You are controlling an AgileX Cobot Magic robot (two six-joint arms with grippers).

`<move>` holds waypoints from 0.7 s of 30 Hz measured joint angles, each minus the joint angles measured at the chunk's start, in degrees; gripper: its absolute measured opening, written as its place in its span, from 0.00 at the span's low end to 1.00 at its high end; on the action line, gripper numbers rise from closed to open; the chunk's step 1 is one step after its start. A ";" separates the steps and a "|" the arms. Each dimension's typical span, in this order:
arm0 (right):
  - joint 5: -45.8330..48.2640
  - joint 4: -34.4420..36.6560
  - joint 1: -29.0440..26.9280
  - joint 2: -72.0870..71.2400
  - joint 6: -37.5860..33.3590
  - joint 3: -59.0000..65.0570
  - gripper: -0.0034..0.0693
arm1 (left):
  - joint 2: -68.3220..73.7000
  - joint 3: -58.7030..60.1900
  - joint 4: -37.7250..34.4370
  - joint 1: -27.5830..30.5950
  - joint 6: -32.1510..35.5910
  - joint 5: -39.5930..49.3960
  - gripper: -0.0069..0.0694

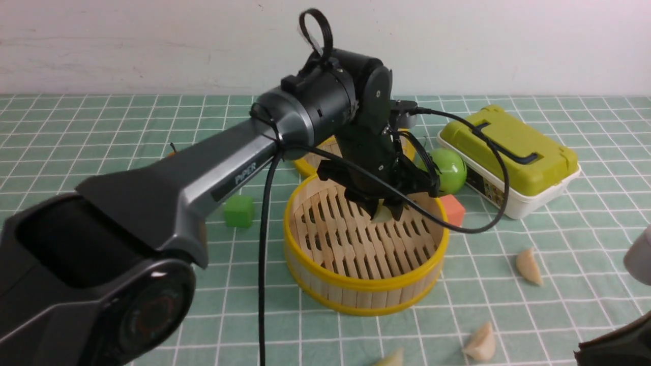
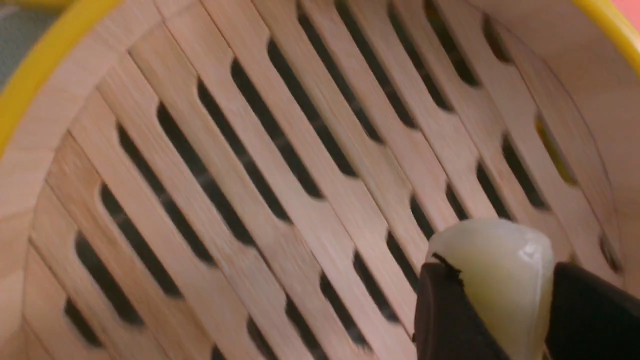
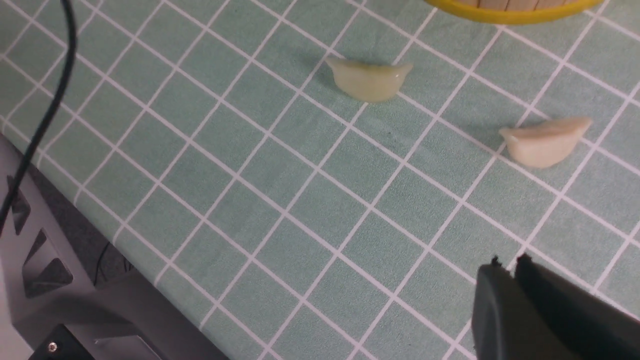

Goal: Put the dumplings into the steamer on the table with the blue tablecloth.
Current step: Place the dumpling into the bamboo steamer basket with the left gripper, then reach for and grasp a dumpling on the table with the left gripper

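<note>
The left arm (image 1: 203,183) reads "PIPER". The left fingers (image 2: 445,315) clamp a pale, glossy, translucent dumpling (image 2: 500,270) within the steamer (image 1: 363,284). The right fingers (image 3: 505,310), closed and empty, hang over the bench (image 3: 300,250).

one dumpling (image 2: 500,280): inside the steamer (image 1: 356,297)
three dumplings (image 1: 529,267) (image 1: 480,343) (image 1: 391,358): front-right of steamer
ball (image 1: 450,170): behind-right of steamer
box (image 1: 508,152): behind-right of steamer

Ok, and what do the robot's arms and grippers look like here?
The left arm has dark grey and black casing, rounded joints, pale PIPER lettering, black cables and a looped tie on top. The left gripper and right gripper have black fingers.
</note>
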 joint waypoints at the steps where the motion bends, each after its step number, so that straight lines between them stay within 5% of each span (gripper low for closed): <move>1: 0.05 -0.13 0.00 -0.72 0.00 0.00 0.11 | 1.36 -1.64 1.00 0.01 -0.94 -0.29 0.42; 7: -0.07 -0.75 0.00 -1.96 0.05 0.08 0.12 | 4.93 -4.59 4.93 0.07 -1.99 -0.70 0.46; 15: -0.37 -0.87 0.00 -1.96 0.11 0.51 0.13 | 2.56 -4.64 2.27 0.80 -1.91 3.23 0.77; 21: -0.44 -1.67 0.00 -1.96 0.11 0.51 0.14 | -7.65 -4.71 -0.93 1.60 1.09 8.27 0.79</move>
